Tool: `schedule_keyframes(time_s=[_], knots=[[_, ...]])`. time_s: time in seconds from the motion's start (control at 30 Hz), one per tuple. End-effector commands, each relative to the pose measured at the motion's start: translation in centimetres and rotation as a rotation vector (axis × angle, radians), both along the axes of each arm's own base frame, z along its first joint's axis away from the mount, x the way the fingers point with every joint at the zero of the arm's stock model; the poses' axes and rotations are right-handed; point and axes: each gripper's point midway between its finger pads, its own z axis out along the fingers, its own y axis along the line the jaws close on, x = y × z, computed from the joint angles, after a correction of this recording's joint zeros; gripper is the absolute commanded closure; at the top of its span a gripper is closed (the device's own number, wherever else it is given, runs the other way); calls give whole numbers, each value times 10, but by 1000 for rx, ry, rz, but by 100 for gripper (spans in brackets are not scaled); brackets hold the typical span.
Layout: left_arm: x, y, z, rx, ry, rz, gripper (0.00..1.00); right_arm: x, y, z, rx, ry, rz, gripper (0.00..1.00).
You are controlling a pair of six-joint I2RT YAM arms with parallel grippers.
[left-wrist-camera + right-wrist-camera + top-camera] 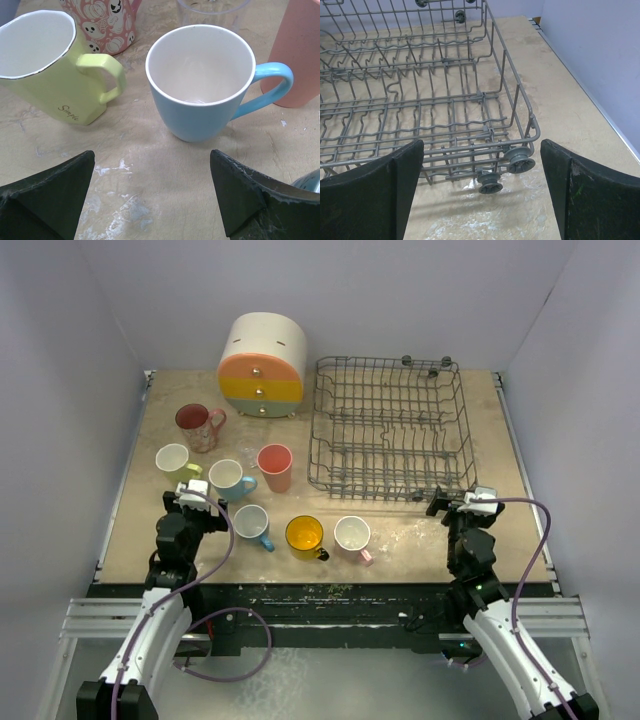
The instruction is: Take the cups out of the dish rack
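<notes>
- Found a tan, scuffed table (420, 530) boxed in by pale walls.
- Took the rack (390, 430) as landmark: dark wire, upright tines, resting flat on the table on small wheels (519, 161).
- Noted a round cream cabinet (262, 365) with coloured drawers just left of the rack's far-left corner.
- Counted eight cups, all upright on the table and outside the rack, to its left or before its near edge.
- Placed the salmon tumbler (275, 467) closest, just beside the rack's near-left corner.
- Placed the glass (247, 455) just beyond the tumbler, on the side away from the rack.
- Placed the blue mug (200, 85) farther left of the rack than the glass, handle turned toward the tumbler.
- Placed the green mug (50, 75), lettered "Simple", and the patterned mug (200, 427) farthest left of the rack, the patterned one deeper on the table.
- Placed the pink mug (353, 536) before the rack's near edge, toward its left end, with the yellow mug (305, 536) just left of it.
- Placed a second blue mug (251, 523) farther left of the rack than the yellow mug.
- Saw the left gripper (152, 162) spread wide and holding nothing, well left of the rack, facing the blue mug.
- Saw the right gripper (481, 147) spread wide and holding nothing, at the rack's near-right corner, facing the wheels.
</notes>
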Motion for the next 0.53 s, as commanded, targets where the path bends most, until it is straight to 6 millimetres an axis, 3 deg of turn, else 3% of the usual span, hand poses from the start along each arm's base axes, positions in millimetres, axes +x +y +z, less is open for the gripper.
schedule_keyframes(time_s=[0.0,0.5], knots=[[7,2,19,-26,-67,19,1,1,1,7,12,-32,8,0],[8,2,19,-25,-66,20,1,1,2,6,14,-30,8,0]])
